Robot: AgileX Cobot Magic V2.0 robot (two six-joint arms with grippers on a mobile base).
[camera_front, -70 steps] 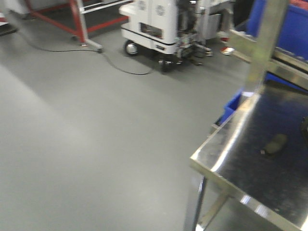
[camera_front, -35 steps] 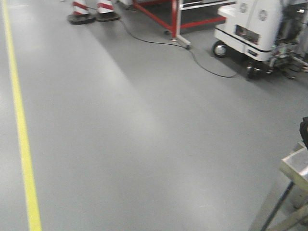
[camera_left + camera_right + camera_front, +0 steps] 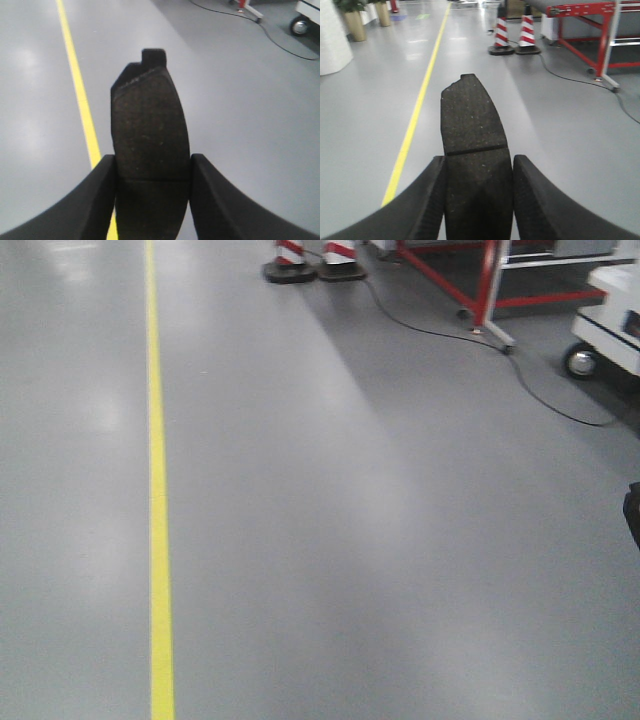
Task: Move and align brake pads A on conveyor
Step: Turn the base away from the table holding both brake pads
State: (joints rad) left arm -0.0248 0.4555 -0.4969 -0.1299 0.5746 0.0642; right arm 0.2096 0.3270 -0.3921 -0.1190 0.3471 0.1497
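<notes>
Both your arms are loaded right now. Your left gripper [image 3: 152, 160] is clamped on a flat dark grey curved brake pad [image 3: 149, 115], squeezing its long edges near one end. Your right gripper [image 3: 477, 160] pinches a second grooved dark grey pad [image 3: 471, 117] the same way. I'm guessing that edge hold keeps the faces free so they can go down flat. No conveyor in any view, just grey floor [image 3: 400, 540] with a yellow painted line [image 3: 158, 490], so I'd say both pads are mid-carry.
</notes>
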